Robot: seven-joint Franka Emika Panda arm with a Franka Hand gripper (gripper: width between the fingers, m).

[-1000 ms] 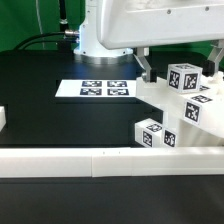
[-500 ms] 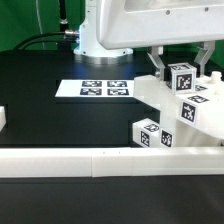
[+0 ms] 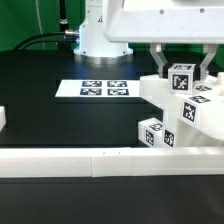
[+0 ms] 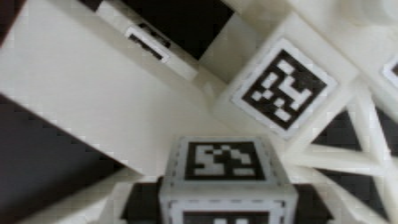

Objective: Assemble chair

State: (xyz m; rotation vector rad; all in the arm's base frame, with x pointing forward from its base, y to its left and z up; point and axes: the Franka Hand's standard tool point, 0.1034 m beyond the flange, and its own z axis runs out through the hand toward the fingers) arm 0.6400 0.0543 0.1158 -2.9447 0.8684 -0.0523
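Observation:
The chair parts stand joined at the exterior view's right: a sloping white slab (image 3: 158, 93) with tagged square-ended legs (image 3: 152, 133) in front. One tagged leg end (image 3: 181, 77) sticks up at the top. My gripper (image 3: 183, 68) is closed on that leg end, with one finger on each side. In the wrist view the same tagged leg end (image 4: 221, 162) sits between the dark fingers of my gripper (image 4: 221, 205), with the white slab (image 4: 107, 95) and another tag (image 4: 285, 85) beyond it.
The marker board (image 3: 105, 89) lies flat on the black table at centre. The long white border rail (image 3: 100, 160) runs along the front edge. A small white piece (image 3: 3, 118) sits at the exterior view's left edge. The arm's base (image 3: 98, 35) stands behind.
My gripper has closed on the top tagged leg end. The chair parts have shifted slightly, and the top leg end has turned.

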